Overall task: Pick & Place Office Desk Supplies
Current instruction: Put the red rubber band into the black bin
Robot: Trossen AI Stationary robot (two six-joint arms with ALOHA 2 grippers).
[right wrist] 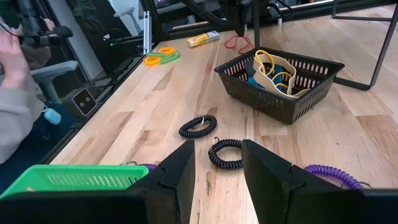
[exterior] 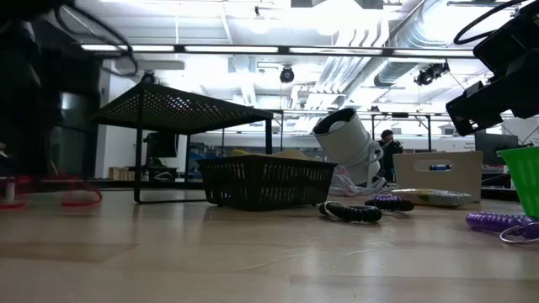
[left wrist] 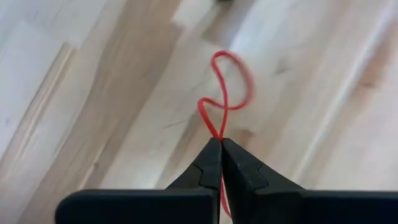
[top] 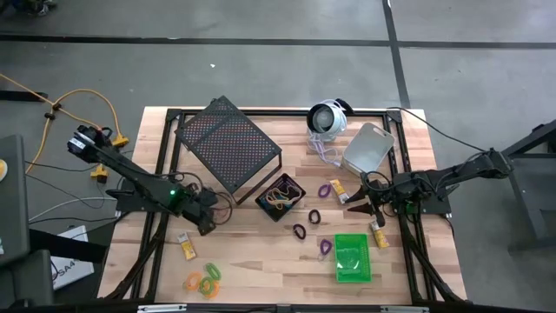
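A thin red elastic loop (left wrist: 225,93), twisted into a figure-eight, hangs pinched between the closed fingers of the left end effector (left wrist: 220,142) above the wooden surface (top: 261,252). The black bin (top: 280,197) holds several coloured bands. Dark coiled loops (right wrist: 198,126) lie near it, orange and green loops (top: 204,280) near the front edge, far to the left of a green bin (top: 352,257).
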